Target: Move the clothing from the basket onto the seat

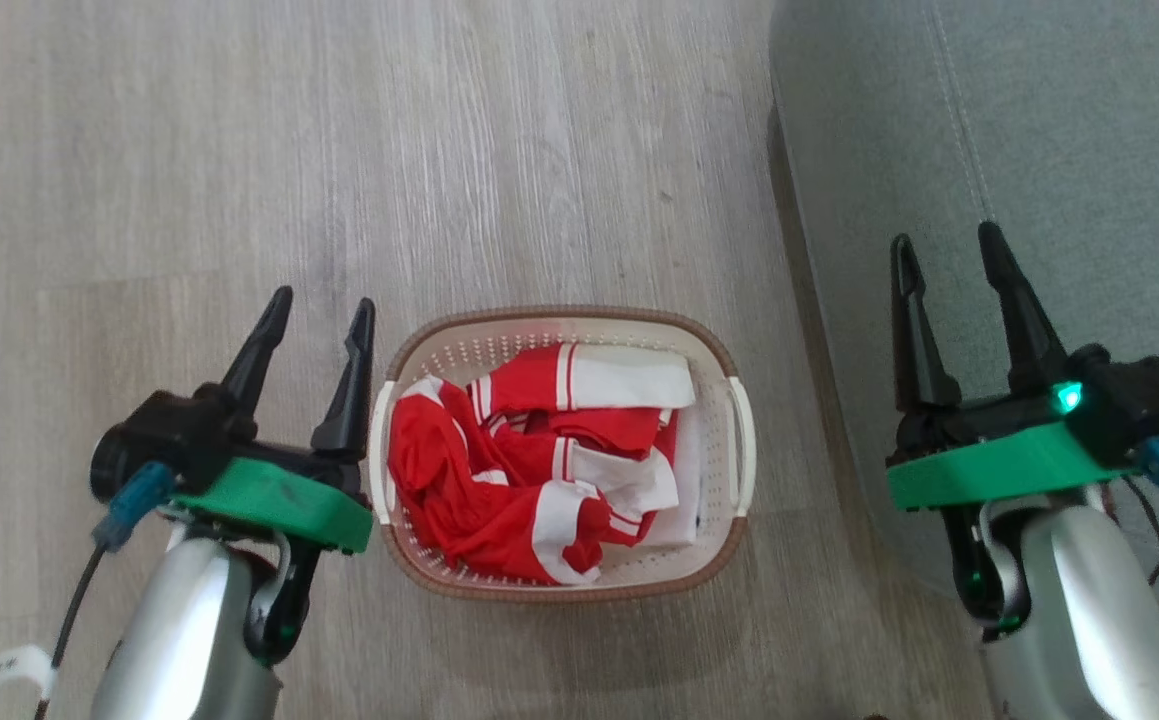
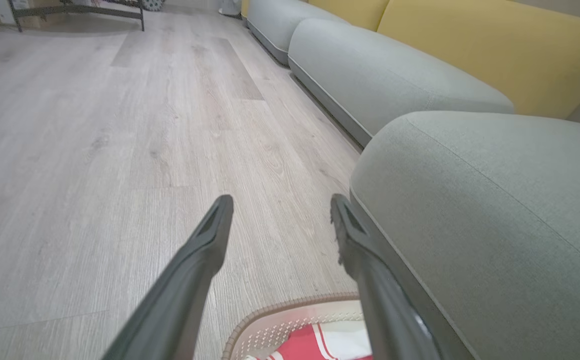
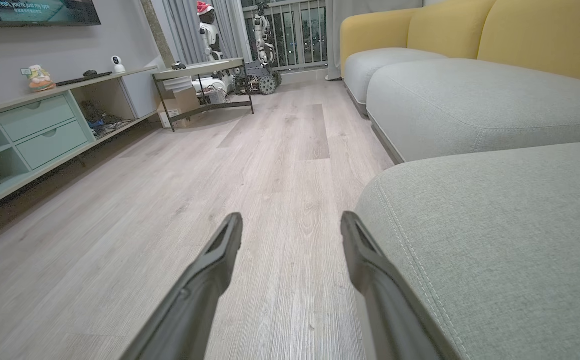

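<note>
Basket: set on the wooden floor, between the two arms and near the left edge of the seat, with a strip of floor seen between them.
Clothing: heaped inside the basket, crumpled, red with white stripes. It is bunched towards the basket's left wall and near wall, and a broad white panel is laid along the far side. None of it is draped over the rim.
Left pincer: held with its fingers apart and empty. It is placed just beside the basket's left handle, fingertips pointed away from the robot. Whether the handle is touched cannot be told.
Right pincer: held with its fingers apart and empty. It is seen over the left edge of the seat, well apart from the basket.
Seat: grey-green fabric, crossed by a stitched seam line.
</note>
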`<state>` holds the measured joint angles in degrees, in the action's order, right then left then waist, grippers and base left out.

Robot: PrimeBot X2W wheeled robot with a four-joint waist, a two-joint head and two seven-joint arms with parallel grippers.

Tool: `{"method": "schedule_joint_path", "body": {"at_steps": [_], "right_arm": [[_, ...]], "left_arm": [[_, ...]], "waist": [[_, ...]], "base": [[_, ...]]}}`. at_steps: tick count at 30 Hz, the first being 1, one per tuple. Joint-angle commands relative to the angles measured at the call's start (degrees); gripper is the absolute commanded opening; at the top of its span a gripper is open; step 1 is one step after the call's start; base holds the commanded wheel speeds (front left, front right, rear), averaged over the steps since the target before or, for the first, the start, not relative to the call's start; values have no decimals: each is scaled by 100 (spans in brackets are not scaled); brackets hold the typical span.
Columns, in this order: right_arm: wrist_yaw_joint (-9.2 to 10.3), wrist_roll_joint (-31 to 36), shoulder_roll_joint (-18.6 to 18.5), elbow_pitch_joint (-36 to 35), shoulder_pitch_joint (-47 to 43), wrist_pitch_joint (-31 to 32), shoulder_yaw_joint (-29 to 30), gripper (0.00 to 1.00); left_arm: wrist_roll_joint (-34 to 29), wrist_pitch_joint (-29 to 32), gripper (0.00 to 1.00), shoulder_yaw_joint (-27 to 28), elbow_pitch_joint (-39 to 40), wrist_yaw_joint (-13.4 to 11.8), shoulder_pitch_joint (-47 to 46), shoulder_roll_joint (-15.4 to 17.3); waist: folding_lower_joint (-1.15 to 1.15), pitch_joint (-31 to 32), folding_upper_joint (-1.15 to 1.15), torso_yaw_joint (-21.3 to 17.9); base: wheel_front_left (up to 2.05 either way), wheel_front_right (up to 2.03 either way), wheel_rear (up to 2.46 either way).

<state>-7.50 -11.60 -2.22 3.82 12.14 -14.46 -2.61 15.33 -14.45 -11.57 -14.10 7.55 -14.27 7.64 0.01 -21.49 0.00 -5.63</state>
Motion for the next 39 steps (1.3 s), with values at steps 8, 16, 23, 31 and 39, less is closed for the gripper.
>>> {"method": "schedule_joint_path", "body": {"at_steps": [8,16,23,31,39], "right_arm": [[1,-40,-65,-332,324,-54,-129,100],[1,-94,-65,-580,562,-54,-121,100],[1,-145,-65,-973,800,-54,-42,100],[1,-223,-65,-1363,1085,-54,76,100],[1,-335,-65,-1641,1296,-54,1,100]], "left_arm": [[331,-43,100,-375,-660,-7,-652,317],[640,136,100,-1033,-1534,-7,-1335,434],[943,344,100,-1674,-2311,-7,-1926,505],[1169,508,100,-2408,-3153,-7,-2678,493],[1560,876,100,-3341,-3824,-7,-3182,502]], "waist": [[-1,-394,0,-227],[-1,-853,0,-430],[-1,-1296,0,-598],[-1,-1836,0,-748],[-1,-2261,0,-945]], "base": [[0,0,0],[0,0,0],[0,0,0],[0,0,0],[0,0,0]]}}
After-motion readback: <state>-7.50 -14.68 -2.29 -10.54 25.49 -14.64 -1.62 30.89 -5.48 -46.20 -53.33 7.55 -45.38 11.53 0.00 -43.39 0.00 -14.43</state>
